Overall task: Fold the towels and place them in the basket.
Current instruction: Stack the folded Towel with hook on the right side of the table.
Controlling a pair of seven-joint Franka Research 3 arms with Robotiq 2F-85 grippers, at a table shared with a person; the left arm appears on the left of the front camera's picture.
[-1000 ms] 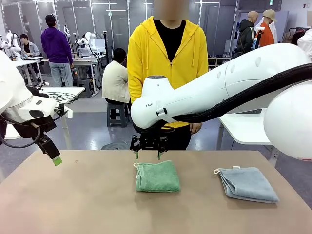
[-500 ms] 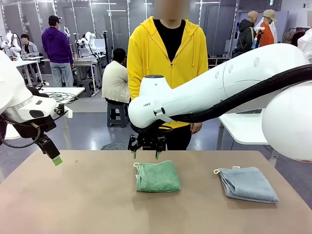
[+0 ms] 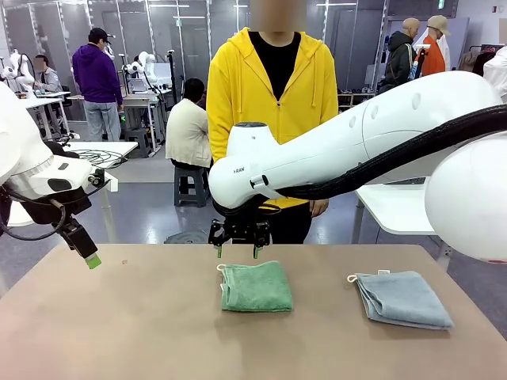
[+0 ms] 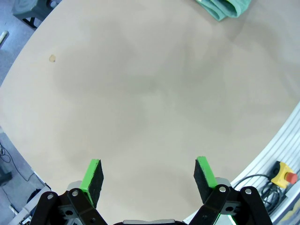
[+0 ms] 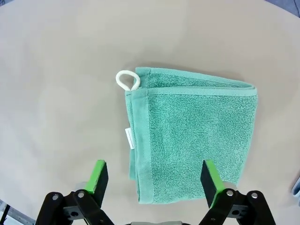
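Brown and bare over most of its top, the table [image 3: 119,332] carried both towels already folded: the sea-green towel [image 3: 255,286] near the middle toward the far edge, and the grey-blue towel [image 3: 402,298] well apart from it near the robot's right-hand edge. The right tool [image 3: 237,252] hung well above the left part of the green towel with its fingers spread wide and nothing between them; in the right wrist view the towel's [image 5: 192,136] white loop [image 5: 127,79] and label pointed away from the folded bulk. The left tool [image 3: 92,260] was released too, holding nothing, over bare table at the left edge. Folding looked finished, so the step in hand was probably picking up the green towel; that would call for a descent straddling the thick folded edge. Room around it was ample on every side.
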